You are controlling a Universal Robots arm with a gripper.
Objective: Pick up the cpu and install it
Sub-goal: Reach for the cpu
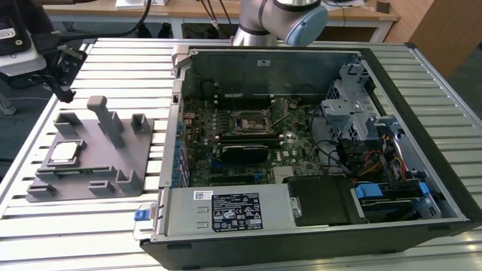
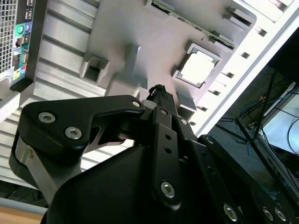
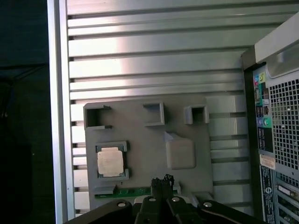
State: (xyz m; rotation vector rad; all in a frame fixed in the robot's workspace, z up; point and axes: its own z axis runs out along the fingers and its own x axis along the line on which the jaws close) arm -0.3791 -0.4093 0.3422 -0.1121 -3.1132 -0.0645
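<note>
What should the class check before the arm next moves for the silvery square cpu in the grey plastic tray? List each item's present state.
1. Silvery square cpu lies flat in its recess of the grey plastic holder tray: ok.
2. Cpu's top uncovered: ok.
3. Black gripper centred over the cpu: not ok, offset sideways.
4. Black computer case open above the motherboard: ok.
5. Dark square socket frame ready to receive the chip: cannot tell.

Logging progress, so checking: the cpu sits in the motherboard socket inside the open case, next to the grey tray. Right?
Not right. The cpu lies in the grey tray, beside the open case, not in the motherboard socket; the exterior view shows it.
</note>
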